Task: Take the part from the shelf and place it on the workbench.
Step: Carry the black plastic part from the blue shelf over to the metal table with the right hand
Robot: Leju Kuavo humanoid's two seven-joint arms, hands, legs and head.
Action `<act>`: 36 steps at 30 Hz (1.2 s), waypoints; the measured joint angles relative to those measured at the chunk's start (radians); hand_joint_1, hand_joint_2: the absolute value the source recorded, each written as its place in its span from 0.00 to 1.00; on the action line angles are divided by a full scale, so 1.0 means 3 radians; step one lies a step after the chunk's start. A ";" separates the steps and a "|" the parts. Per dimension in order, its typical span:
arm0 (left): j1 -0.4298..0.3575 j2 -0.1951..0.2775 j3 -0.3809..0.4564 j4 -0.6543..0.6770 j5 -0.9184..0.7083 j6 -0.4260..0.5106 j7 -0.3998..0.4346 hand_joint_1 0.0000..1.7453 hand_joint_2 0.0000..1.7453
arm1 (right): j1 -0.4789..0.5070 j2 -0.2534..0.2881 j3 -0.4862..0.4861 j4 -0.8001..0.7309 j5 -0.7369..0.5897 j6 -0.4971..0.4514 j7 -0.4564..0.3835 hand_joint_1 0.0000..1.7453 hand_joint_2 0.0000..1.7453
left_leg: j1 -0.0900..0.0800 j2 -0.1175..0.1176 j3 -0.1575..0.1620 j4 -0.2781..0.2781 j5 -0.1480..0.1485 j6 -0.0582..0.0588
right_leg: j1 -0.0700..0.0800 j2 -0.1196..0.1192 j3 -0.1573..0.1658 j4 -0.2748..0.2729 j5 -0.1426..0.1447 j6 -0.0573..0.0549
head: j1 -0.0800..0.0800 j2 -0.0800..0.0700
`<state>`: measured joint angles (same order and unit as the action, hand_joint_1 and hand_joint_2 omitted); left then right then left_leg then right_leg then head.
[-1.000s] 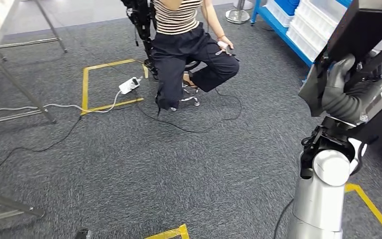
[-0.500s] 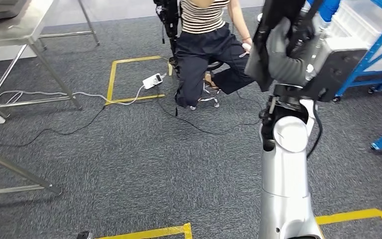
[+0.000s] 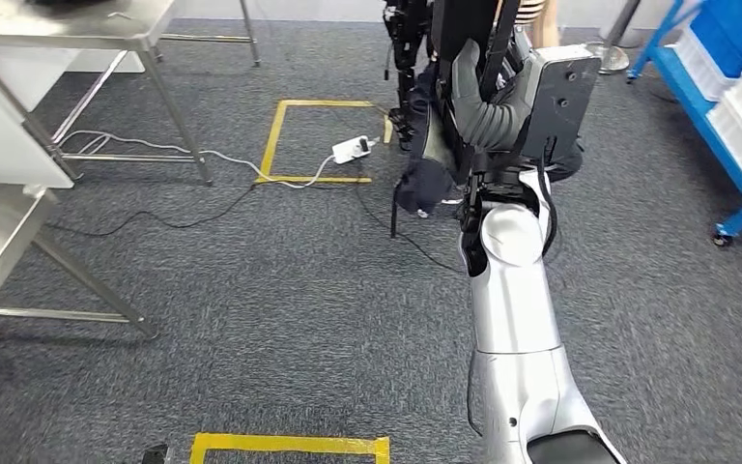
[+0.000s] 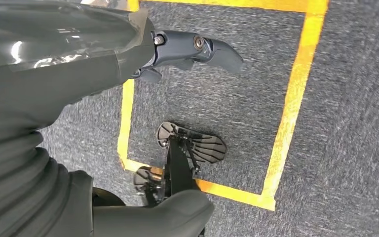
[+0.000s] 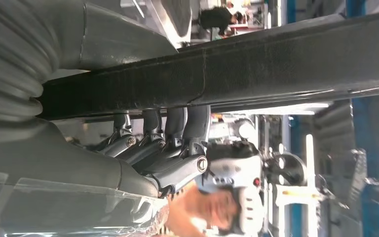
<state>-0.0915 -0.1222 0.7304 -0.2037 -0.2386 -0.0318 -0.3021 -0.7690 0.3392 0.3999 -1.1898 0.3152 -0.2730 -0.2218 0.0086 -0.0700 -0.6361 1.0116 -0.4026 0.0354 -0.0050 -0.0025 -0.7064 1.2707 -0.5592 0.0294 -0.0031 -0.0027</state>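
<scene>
Right hand (image 3: 478,101) is raised at chest height and grips a flat black panel-shaped part (image 3: 464,29); the dark fingers (image 5: 177,131) wrap one edge of this part (image 5: 227,69). The part's upper end is cut off by the frame, and it hides most of the person seated behind it. Left hand (image 4: 128,54) hangs over grey carpet (image 4: 345,123), fingers apart, holding nothing. A steel workbench (image 3: 68,24) stands far left, only partly in frame
</scene>
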 joint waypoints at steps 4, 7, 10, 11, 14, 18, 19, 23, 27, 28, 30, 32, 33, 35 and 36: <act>0.0002 0.0000 0.0028 0.0000 0.0043 0.0018 0.0004 0.00 1.00 | -0.0071 0.0003 0.0035 0.0066 -0.0062 -0.0022 0.0032 1.00 1.00 | -0.0005 -0.0158 -0.0012 0.0018 -0.0005 -0.0047 | -0.0049 0.0177 0.0338 -0.0761 0.0316 0.0048 | -0.0002 0.0000; 0.0025 0.0004 0.0073 0.0001 0.0067 0.0036 0.0008 0.00 1.00 | -0.0109 0.0008 0.0092 0.0098 -0.0113 -0.0036 0.0060 1.00 1.00 | 0.0016 -0.0206 -0.0032 0.0012 -0.0003 -0.0111 | -0.0043 0.0120 0.0369 -0.0808 0.0341 -0.0018 | -0.0003 0.0000; 0.0030 0.0008 0.0113 0.0001 0.0089 0.0061 0.0008 0.00 1.00 | -0.0157 0.0010 0.0163 0.0130 -0.0177 -0.0054 0.0068 1.00 1.00 | 0.0013 0.0033 -0.0174 0.0311 -0.0177 -0.0152 | -0.0046 0.0021 0.0397 -0.0835 0.0350 -0.0092 | -0.0029 0.0000; 0.0026 0.0005 0.0126 0.0001 0.0094 0.0067 0.0008 0.00 1.00 | -0.0166 0.0010 0.0186 0.0143 -0.0194 -0.0062 0.0068 1.00 1.00 | 0.0011 0.0123 -0.0285 0.0536 -0.0284 -0.0162 | -0.0036 -0.0016 0.0402 -0.0837 0.0343 -0.0110 | -0.0039 0.0000; 0.0026 0.0004 0.0155 0.0001 0.0100 0.0075 0.0008 0.00 1.00 | -0.0172 0.0009 0.0230 0.0196 -0.0229 -0.0073 0.0059 1.00 1.00 | 0.0019 0.0193 -0.0515 0.0962 -0.0406 -0.0174 | -0.0010 -0.0136 0.0409 -0.0836 0.0328 -0.0133 | -0.0042 0.0000; 0.0024 0.0008 0.0198 0.0000 0.0108 0.0076 0.0000 0.00 1.00 | -0.0190 0.0008 0.0258 0.0252 -0.0267 -0.0077 0.0026 1.00 1.00 | 0.0003 0.0394 -0.0120 0.0217 -0.0068 -0.0145 | 0.0024 -0.0276 0.0431 -0.0833 0.0295 -0.0120 | -0.0039 0.0000; 0.0022 0.0009 0.0211 0.0000 0.0110 0.0074 -0.0003 0.00 1.00 | -0.0202 0.0007 0.0259 0.0265 -0.0287 -0.0077 0.0020 1.00 1.00 | -0.0007 0.0440 -0.0055 0.0099 -0.0038 -0.0129 | 0.0038 -0.0303 0.0436 -0.0832 0.0286 -0.0107 | -0.0033 0.0000; 0.0023 0.0016 0.0247 0.0000 0.0119 0.0072 -0.0010 0.00 1.00 | -0.0238 0.0008 0.0280 0.0319 -0.0361 -0.0070 -0.0008 1.00 1.00 | -0.0021 0.0336 -0.0030 0.0032 -0.0020 -0.0055 | 0.0047 -0.0329 0.0436 -0.0797 0.0233 -0.0053 | -0.0013 0.0000; 0.0013 0.0033 0.0249 -0.0002 0.0106 0.0068 -0.0011 0.00 1.00 | -0.0262 -0.0003 0.0291 0.0399 -0.0391 -0.0085 -0.0030 1.00 1.00 | -0.0003 0.0185 -0.0010 0.0008 -0.0001 0.0012 | 0.0010 -0.0032 0.0105 -0.0102 -0.0057 -0.0066 | 0.0002 0.0000; 0.0013 0.0035 0.0250 -0.0003 0.0103 0.0067 -0.0011 0.00 1.00 | -0.0260 -0.0004 0.0291 0.0426 -0.0395 -0.0089 -0.0030 1.00 1.00 | -0.0002 0.0138 -0.0010 0.0009 -0.0001 0.0014 | 0.0007 -0.0014 0.0005 0.0086 -0.0110 -0.0061 | 0.0004 0.0000; 0.0016 0.0036 0.0250 -0.0003 0.0101 0.0065 -0.0011 0.00 1.00 | -0.0256 -0.0001 0.0291 0.0467 -0.0401 -0.0096 -0.0030 1.00 1.00 | -0.0002 0.0034 -0.0009 0.0011 -0.0001 0.0013 | 0.0003 -0.0001 -0.0026 0.0095 -0.0063 -0.0021 | 0.0006 0.0000; 0.0018 0.0034 0.0250 -0.0003 0.0100 0.0064 -0.0011 0.00 1.00 | -0.0263 0.0002 0.0293 0.0489 -0.0403 -0.0098 -0.0031 1.00 1.00 | 0.0001 -0.0064 -0.0007 0.0014 0.0000 0.0005 | -0.0015 0.0075 0.0162 -0.0343 0.0140 0.0024 | 0.0009 0.0000; 0.0018 0.0034 0.0250 -0.0003 0.0099 0.0062 -0.0011 0.00 1.00 | -0.0269 0.0002 0.0295 0.0497 -0.0402 -0.0098 -0.0033 1.00 1.00 | -0.0003 -0.0107 -0.0009 0.0020 -0.0001 -0.0006 | -0.0026 0.0132 0.0266 -0.0566 0.0229 0.0033 | 0.0008 0.0000; 0.0024 0.0034 0.0250 -0.0003 0.0097 0.0060 -0.0011 0.00 1.00 | -0.0277 0.0002 0.0299 0.0515 -0.0400 -0.0099 -0.0037 1.00 1.00 | -0.0005 -0.0173 -0.0023 0.0024 0.0001 -0.0040 | -0.0032 0.0198 0.0374 -0.0799 0.0314 0.0024 | 0.0005 0.0000; 0.0030 0.0035 0.0251 -0.0003 0.0097 0.0061 -0.0011 0.00 1.00 | -0.0279 0.0004 0.0301 0.0523 -0.0398 -0.0100 -0.0038 1.00 1.00 | -0.0002 -0.0201 -0.0030 0.0020 0.0006 -0.0062 | -0.0025 0.0175 0.0384 -0.0810 0.0317 0.0009 | 0.0005 0.0000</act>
<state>-0.0824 -0.1118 0.8059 -0.2045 -0.2095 -0.0135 -0.3056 -0.8527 0.3404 0.4902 -1.0327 0.1958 -0.3030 -0.2333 0.0081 -0.1304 -0.6451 1.0176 -0.4009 0.0167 -0.0127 0.0499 -0.5913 1.0277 -0.4641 0.0322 -0.0016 -0.0027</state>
